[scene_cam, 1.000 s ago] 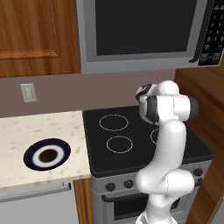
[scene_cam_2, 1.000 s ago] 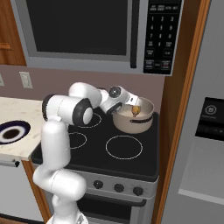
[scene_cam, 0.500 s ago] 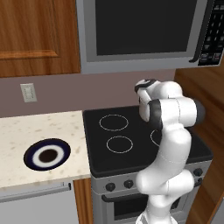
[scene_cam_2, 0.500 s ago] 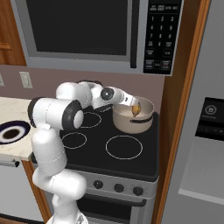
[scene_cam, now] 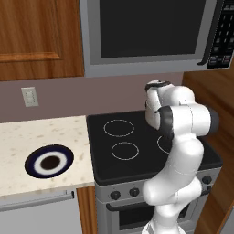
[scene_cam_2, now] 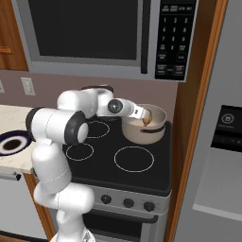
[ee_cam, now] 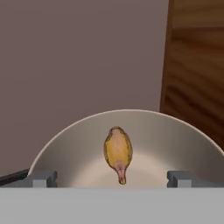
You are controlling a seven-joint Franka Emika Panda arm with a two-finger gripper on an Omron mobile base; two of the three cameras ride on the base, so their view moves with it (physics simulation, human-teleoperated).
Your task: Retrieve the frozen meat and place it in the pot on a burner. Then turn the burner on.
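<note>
The meat (ee_cam: 118,151) lies inside the pot (scene_cam_2: 152,133) on the stove's (scene_cam_2: 156,174) back right burner, beside the wood panel (ee_cam: 197,65). The claw (ee_cam: 111,178) hovers at the pot's near rim, spread wide and holding nothing. A plate (scene_cam: 49,161) sits on the counter (scene_cam: 27,137) to the left

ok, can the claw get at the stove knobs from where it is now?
Probably yes, after a swing. The open claw sits at the pot with the meat loose inside. The knobs on the stove front look unblocked.
</note>
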